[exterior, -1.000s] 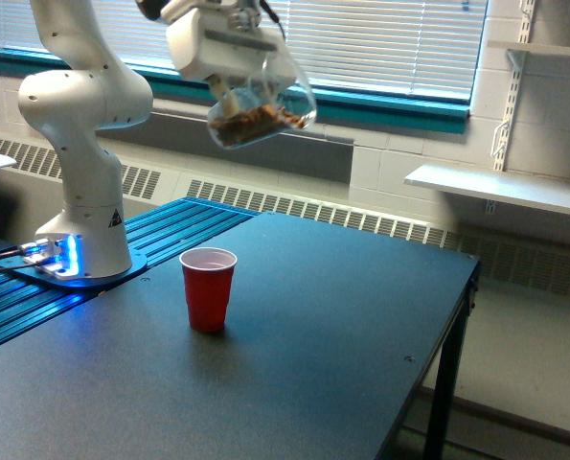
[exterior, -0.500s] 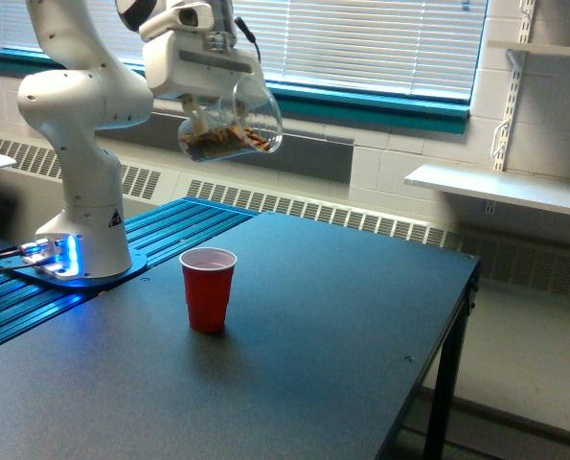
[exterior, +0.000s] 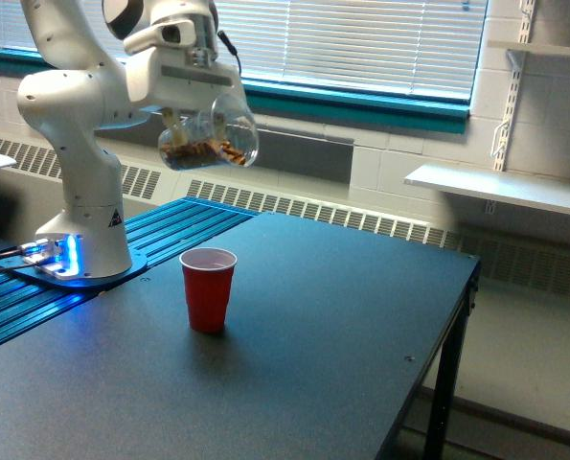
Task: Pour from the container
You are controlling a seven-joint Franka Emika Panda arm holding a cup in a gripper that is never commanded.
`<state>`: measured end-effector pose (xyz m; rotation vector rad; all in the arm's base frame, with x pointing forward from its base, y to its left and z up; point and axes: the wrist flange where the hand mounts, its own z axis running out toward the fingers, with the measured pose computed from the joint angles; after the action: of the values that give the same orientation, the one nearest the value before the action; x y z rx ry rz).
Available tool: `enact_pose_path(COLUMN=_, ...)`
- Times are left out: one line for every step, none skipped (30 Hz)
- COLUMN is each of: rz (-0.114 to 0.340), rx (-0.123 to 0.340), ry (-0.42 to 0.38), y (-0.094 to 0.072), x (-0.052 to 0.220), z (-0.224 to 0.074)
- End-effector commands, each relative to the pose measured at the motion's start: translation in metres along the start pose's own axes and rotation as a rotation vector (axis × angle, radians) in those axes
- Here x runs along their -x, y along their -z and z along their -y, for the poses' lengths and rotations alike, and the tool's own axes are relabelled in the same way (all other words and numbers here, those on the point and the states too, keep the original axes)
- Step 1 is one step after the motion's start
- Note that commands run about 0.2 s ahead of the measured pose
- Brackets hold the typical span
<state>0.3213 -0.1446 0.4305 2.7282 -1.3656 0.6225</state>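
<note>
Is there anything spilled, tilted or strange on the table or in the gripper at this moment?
Nothing is spilled. The only tilted thing is the clear container in the gripper: it lies nearly on its side in the air, mouth toward the exterior view's right, brown nuts inside. The red cup stands upright on the dark table, lower down.

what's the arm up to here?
The gripper holds a clear beaker of brown nuts, tipped on its side with the rim toward the exterior view's right. It hangs in the air above the dark table. A red cup stands upright on the table below and looks empty. Nothing is falling from the beaker at this moment, so the pour has not begun.
</note>
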Motion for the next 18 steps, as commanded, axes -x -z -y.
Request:
enact_pose_path(rz=0.02, rx=0.026, ry=0.035, y=-0.004, x=0.014, z=-0.01)
enact_pose_path(rz=0.026, rx=0.03, ry=0.04, y=-0.005, x=0.016, z=-0.012)
enact_pose_path(rz=0.033, rx=0.033, ry=0.043, y=-0.005, x=0.018, z=-0.013)
enact_pose_path(rz=0.034, rx=0.039, ry=0.047, y=-0.006, x=0.02, z=-0.014)
enact_pose_path(rz=0.037, rx=0.044, ry=0.05, y=-0.007, x=0.022, z=-0.015)
enact_pose_path(rz=0.042, rx=0.046, ry=0.056, y=-0.007, x=0.024, z=-0.016)
enact_pose_path(rz=0.046, rx=0.049, ry=0.063, y=-0.008, x=0.026, z=-0.017)
enact_pose_path(rz=0.048, rx=0.056, ry=0.07, y=-0.008, x=0.027, z=-0.018)
enact_pose_path(rz=0.051, rx=0.059, ry=0.073, y=-0.008, x=0.029, z=-0.019)
enact_pose_path(rz=0.056, rx=0.062, ry=0.077, y=-0.009, x=0.03, z=-0.02)
enact_pose_path(rz=0.058, rx=0.066, ry=0.082, y=-0.009, x=0.032, z=-0.021)
enact_pose_path(rz=0.06, rx=0.071, ry=0.092, y=-0.009, x=0.033, z=-0.022)
enact_pose_path(rz=0.061, rx=0.073, ry=0.095, y=-0.009, x=0.034, z=-0.023)
enact_pose_path(rz=0.063, rx=0.077, ry=0.098, y=-0.01, x=0.035, z=-0.024)
enact_pose_path(rz=0.065, rx=0.082, ry=0.104, y=-0.01, x=0.037, z=-0.024)
enact_pose_path(rz=0.069, rx=0.087, ry=0.115, y=-0.011, x=0.039, z=-0.025)
enact_pose_path(rz=0.072, rx=0.09, ry=0.122, y=-0.011, x=0.04, z=-0.026)
enact_pose_path(rz=0.074, rx=0.096, ry=0.128, y=-0.012, x=0.042, z=-0.027)
